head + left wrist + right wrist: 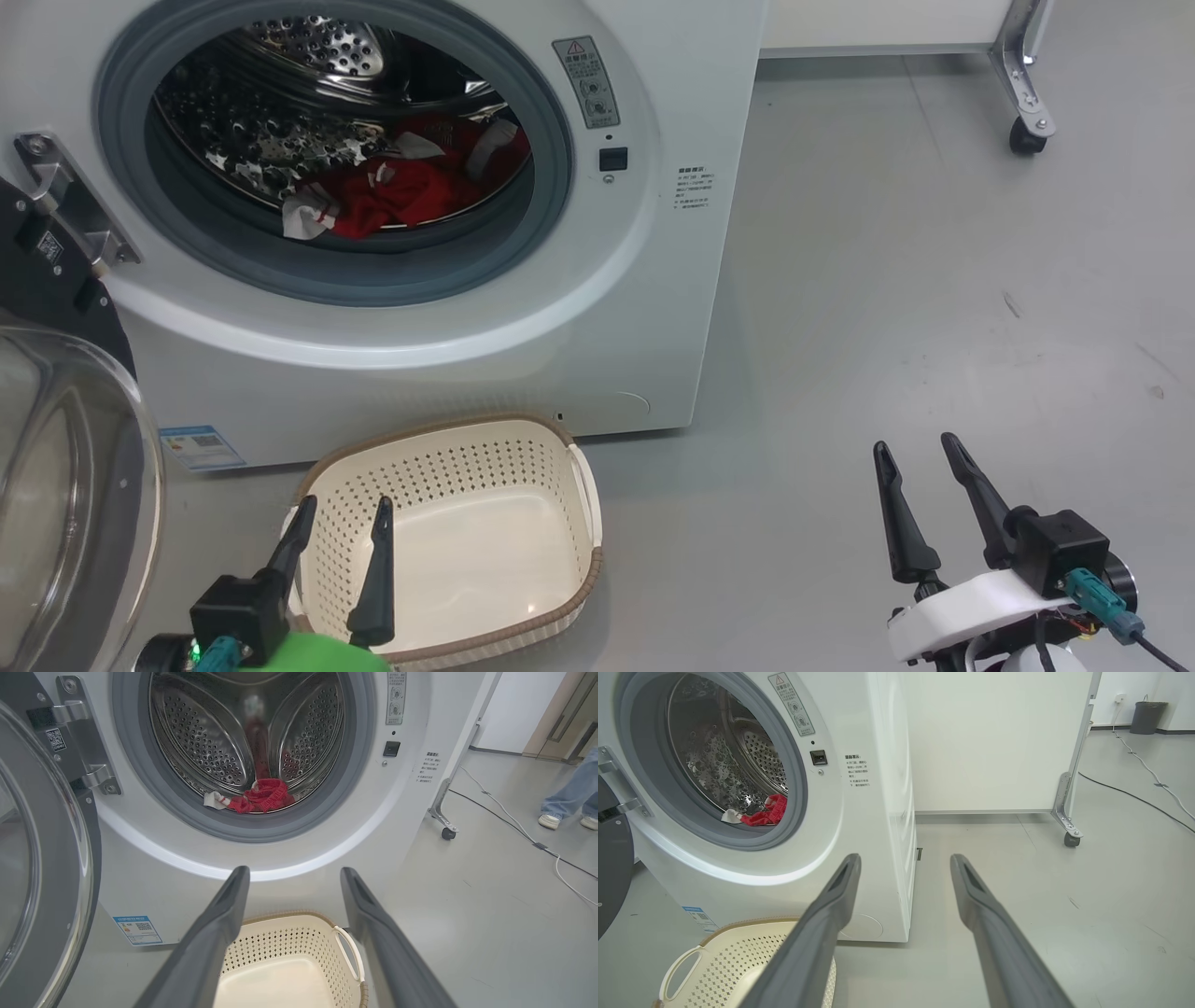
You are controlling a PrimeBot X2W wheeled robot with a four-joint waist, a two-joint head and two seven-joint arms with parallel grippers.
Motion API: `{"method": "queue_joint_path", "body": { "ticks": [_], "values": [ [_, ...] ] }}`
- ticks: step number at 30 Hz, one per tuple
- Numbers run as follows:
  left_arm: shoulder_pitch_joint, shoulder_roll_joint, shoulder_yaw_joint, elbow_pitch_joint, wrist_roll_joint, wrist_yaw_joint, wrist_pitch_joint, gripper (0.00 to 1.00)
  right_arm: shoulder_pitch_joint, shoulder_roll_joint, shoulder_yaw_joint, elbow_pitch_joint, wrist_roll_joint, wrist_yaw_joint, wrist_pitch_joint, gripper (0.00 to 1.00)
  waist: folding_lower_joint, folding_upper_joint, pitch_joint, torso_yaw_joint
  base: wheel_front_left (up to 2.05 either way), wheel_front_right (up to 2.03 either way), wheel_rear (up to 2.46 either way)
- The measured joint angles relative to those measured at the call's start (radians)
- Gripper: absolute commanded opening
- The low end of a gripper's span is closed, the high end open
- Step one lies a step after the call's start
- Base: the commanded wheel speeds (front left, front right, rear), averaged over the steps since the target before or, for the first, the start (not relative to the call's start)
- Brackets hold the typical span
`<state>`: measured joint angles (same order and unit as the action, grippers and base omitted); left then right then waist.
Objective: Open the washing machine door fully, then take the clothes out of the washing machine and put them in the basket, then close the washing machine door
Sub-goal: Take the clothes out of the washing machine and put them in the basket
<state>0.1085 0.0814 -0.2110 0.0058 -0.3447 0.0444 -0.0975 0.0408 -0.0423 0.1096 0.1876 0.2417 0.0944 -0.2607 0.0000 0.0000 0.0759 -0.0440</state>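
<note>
Well, the washing machine door (65,485), glossy black ring round a clear glass bowl, stands swung wide off the white washing machine (579,308). Low in its steel drum (280,121) lie the clothes (401,191), crumpled red with white trim. On the floor (887,280) just in front of the machine sits the cream, perforated basket (448,471), brown-rimmed. Before the machine the left tool (345,504) and right tool (915,445) hover with fingers apart, holding nothing.

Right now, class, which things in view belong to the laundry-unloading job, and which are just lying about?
Job:
white front-loading washing machine
its open round black-ringed glass door
red fabric clothes inside
cream perforated plastic basket

Lying about:
dark grey waste bin
white wheeled partition
</note>
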Motion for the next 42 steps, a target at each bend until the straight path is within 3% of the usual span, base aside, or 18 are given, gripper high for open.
{"method": "queue_joint_path", "body": {
  "ticks": [15,26,42],
  "values": [
    [-0.196,-0.013,-0.027,0.045,0.0,0.0,0.035,1.0,-0.082,0.0,0.012,-0.064,-0.007,0.007,0.0,1.0,0.0,0.0,0.159,-0.006,0.0,0.0,0.0],
    [-0.505,-0.028,-0.034,0.1,0.02,-0.006,0.063,1.0,-0.172,-0.002,0.048,-0.11,-0.013,0.018,0.0,1.0,0.0,0.0,0.325,-0.02,0.0,0.0,0.0],
    [-0.855,-0.028,0.042,0.173,0.02,-0.005,0.08,1.0,-0.31,-0.005,0.115,-0.139,0.03,0.022,0.0,1.0,0.0001,0.0,0.527,-0.042,0.0,0.0,0.0]
  ]
}}
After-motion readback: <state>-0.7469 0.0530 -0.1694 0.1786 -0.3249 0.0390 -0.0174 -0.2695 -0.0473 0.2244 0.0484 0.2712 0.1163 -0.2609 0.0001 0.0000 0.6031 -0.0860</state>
